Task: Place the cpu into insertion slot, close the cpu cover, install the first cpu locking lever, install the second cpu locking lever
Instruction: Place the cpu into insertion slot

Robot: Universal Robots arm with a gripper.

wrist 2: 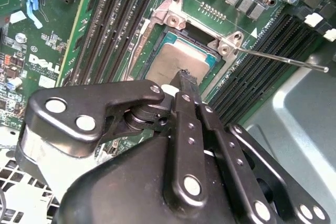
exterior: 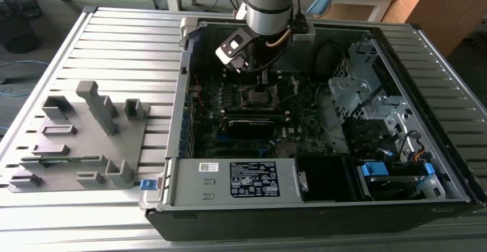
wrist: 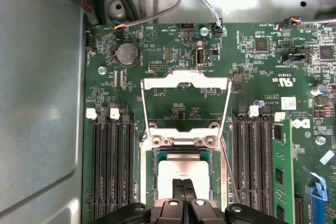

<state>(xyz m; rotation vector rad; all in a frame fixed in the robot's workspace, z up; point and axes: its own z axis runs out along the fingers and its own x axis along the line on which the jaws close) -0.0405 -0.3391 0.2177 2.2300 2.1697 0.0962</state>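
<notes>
The cpu lies flat in the insertion slot on the green motherboard, its silver-grey top up; the second wrist view shows the same cpu. My gripper hangs right over it with its fingers pressed together and nothing between them, the tips at the chip's near edge. The gripper tip sits just above the chip. The cpu cover is swung open and lies back over the board beyond the socket. A thin locking lever sticks out sideways, unlatched. In the exterior view the gripper is inside the open case above the slot.
Black memory slots flank the socket on both sides, with a green module in one. A labelled power supply box fills the case's near edge, and a drive cage stands at the exterior view's right. A grey fixture plate lies outside the case.
</notes>
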